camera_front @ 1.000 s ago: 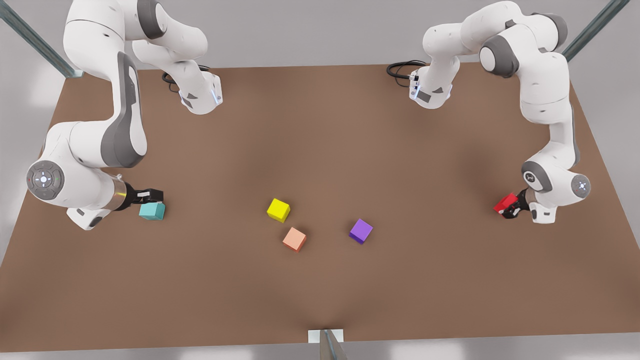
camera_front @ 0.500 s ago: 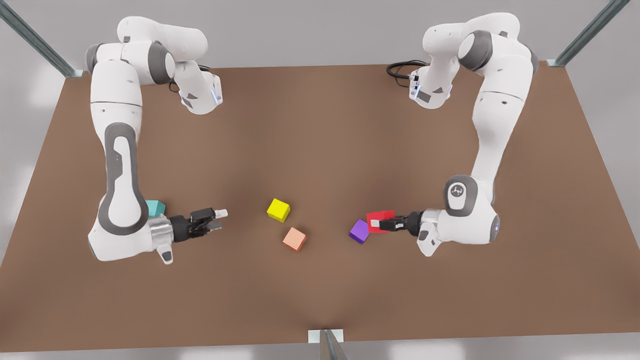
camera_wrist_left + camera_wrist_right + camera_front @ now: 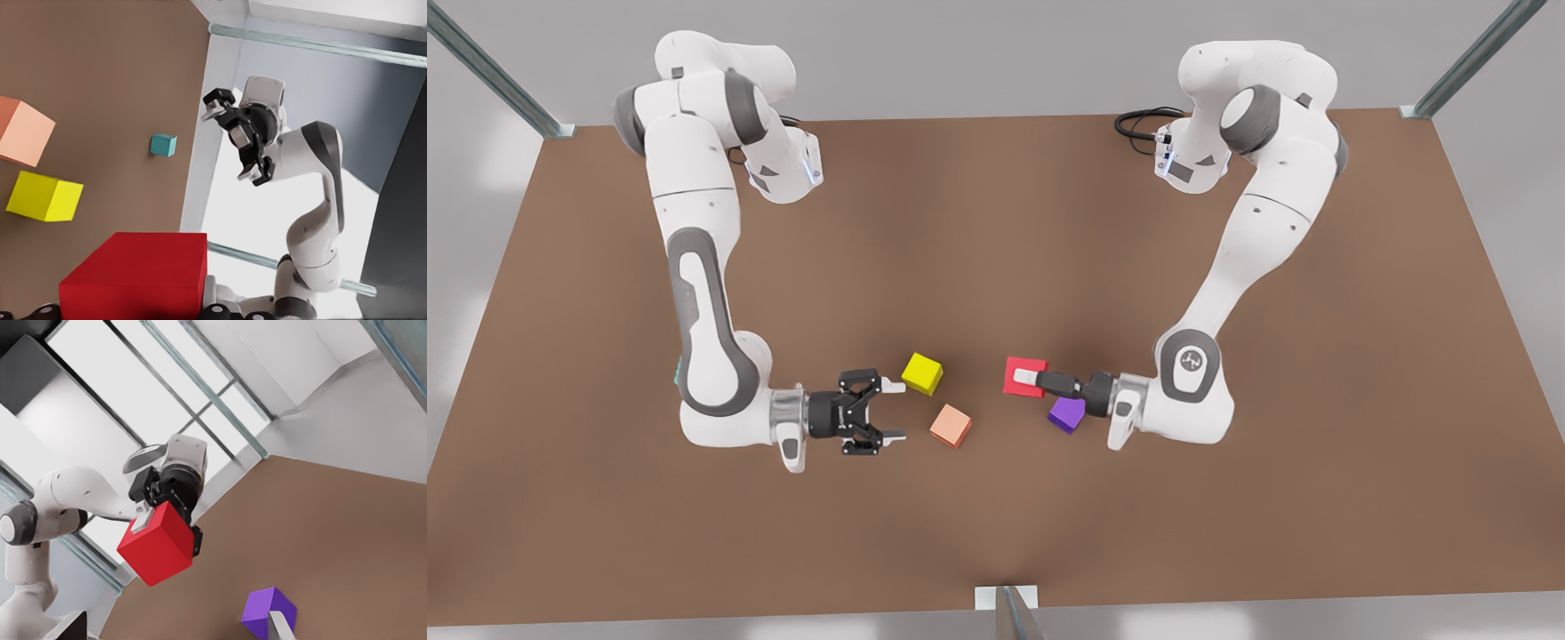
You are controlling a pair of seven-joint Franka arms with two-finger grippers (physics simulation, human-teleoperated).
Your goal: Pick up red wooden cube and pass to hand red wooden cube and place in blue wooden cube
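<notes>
left gripper (image 3: 1030,380): on the front view's right, clamped on the red wooden cube (image 3: 1024,376), fingers level and pointing toward the table centre.
red wooden cube: held off the table (image 3: 996,222), just beside the purple cube (image 3: 1066,414), which sits partly under the wrist. It also fills the foreground of the left wrist view (image 3: 137,275).
right gripper (image 3: 889,411): on the front view's left, fingers spread wide, holding nothing, facing the other gripper. It sits just left of the yellow cube (image 3: 921,372) and the salmon cube (image 3: 951,425), touching neither as far as I can tell.
blue wooden cube (image 3: 163,145): on the table near its edge, well apart from the other cubes. In the front view, probably the teal sliver (image 3: 677,373) behind the right arm's elbow.
gap: red cube and open gripper near, not touching.
</notes>
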